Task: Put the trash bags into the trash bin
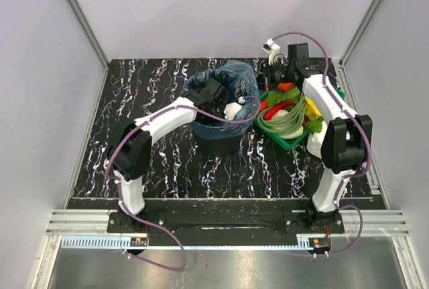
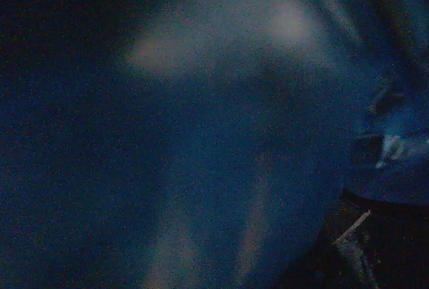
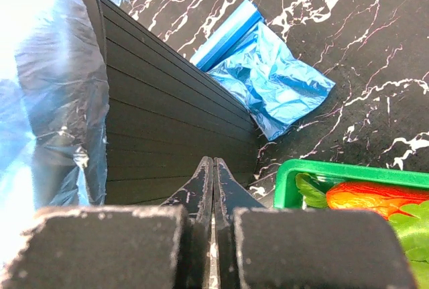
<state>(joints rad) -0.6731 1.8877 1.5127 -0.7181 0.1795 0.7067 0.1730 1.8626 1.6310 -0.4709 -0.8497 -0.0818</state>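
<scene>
Black bench point(image 3: 348, 34) has a blue trash bag point(image 3: 268, 81) lying flat beside the trash bin point(image 3: 167, 114), just ahead of the right pincer point(image 3: 213, 165), whose tips are pressed together, empty.

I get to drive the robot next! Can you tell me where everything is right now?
Left gripper: jaws wide, down inside the bin, nothing seen held.
Right gripper: shut, empty, beside the bin.
Done: one blue bag lines the bin, draped over its rim.
To do: second blue bag lies crumpled on the table beside the bin, by a blue roll.
</scene>
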